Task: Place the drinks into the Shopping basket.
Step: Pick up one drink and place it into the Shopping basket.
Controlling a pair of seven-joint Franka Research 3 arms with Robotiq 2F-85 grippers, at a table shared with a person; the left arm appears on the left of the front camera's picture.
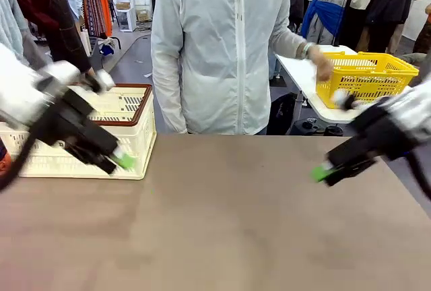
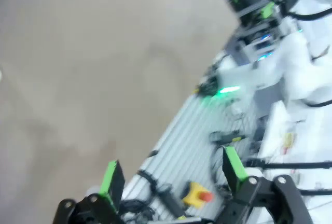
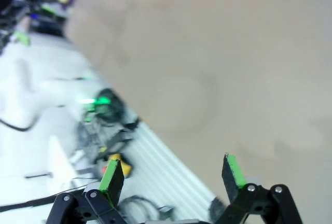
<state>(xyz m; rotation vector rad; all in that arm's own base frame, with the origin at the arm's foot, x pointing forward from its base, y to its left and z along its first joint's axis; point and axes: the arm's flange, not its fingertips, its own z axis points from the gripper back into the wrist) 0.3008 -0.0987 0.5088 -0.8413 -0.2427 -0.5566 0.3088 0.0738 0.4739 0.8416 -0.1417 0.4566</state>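
Front view: the basket (image 1: 138, 144) sits at the far left of the worktop (image 1: 222, 223), with cream slotted walls and a brown rim. The left gripper (image 1: 121, 160) hangs just in front of its near wall, blurred, green tip pointing toward the middle. The right gripper (image 1: 322, 172) hangs over the right side, tip pointing inward too. The person (image 1: 215, 48) stands at the far side, one hand (image 1: 324, 69) at the yellow basket (image 1: 367, 79) on a side table (image 1: 303, 79) behind. Whether drinks lie in there, you cannot tell. Left wrist view: the left gripper (image 2: 173, 175) is spread wide with nothing between the pads, above bare worktop and its near edge. Right wrist view: the right gripper (image 3: 171, 172) is likewise spread wide and empty over bare worktop. Judgement: you are at the very start, and the step in hand looks like the wait for a first can. Neither arm has a drink to go for until one reaches the worktop. The next move then calls for a wide approach square to the can's side and a firm pinch at mid-height. Lift high enough to clear the basket's rim before you lower it in. Your left arm is the nearer one to the basket.
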